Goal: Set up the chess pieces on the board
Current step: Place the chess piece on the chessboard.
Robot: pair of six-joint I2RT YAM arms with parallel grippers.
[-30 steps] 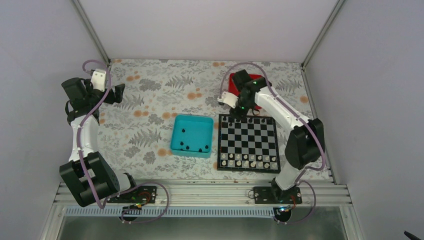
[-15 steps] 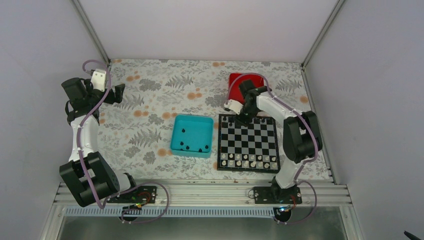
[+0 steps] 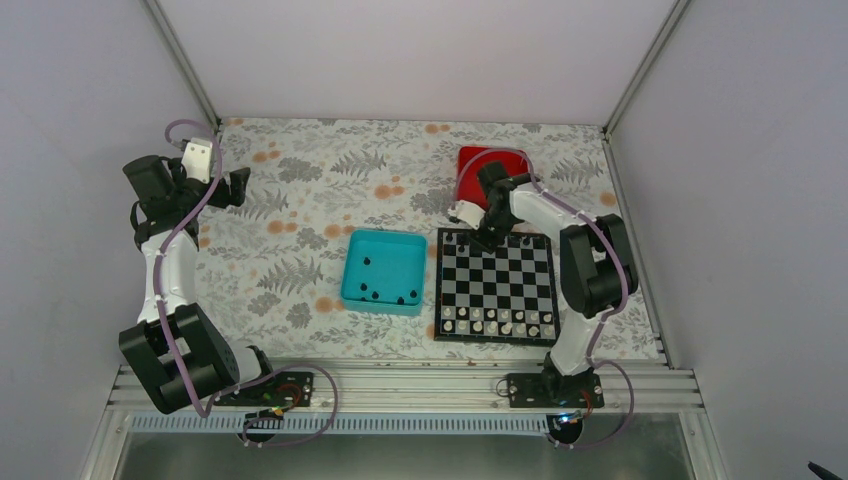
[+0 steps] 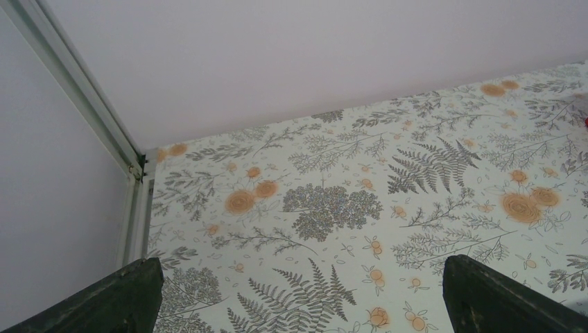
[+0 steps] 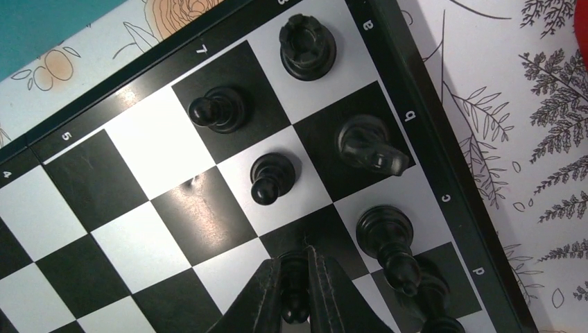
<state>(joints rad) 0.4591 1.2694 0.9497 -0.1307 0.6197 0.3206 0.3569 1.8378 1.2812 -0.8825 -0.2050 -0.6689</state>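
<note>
The board (image 3: 497, 290) lies right of centre. My right gripper (image 5: 297, 259) is partly open around a black pawn (image 5: 294, 291) over a dark square in the board's (image 5: 139, 180) second row from its far edge. I cannot tell whether the pawn's base touches the square. Around it stand a black rook (image 5: 307, 45), two pawns (image 5: 218, 109) (image 5: 270, 177), a knight (image 5: 367, 146) and a bishop (image 5: 388, 239). From above, the right gripper (image 3: 483, 236) is at the board's far left corner. My left gripper (image 3: 236, 187) hangs open over the cloth at far left, its fingers (image 4: 125, 298) wide apart with nothing between them.
A teal tray (image 3: 355, 262) left of the board holds several loose black pieces. A red tray (image 3: 472, 160) sits behind the board, partly covered by the right arm. Pale pieces (image 3: 497, 322) line the board's near rows. A metal frame post (image 4: 135, 208) stands close to the left gripper.
The right gripper has come down and slightly right onto the board's far left corner, and its elbow has swung left. The left arm has not moved.
</note>
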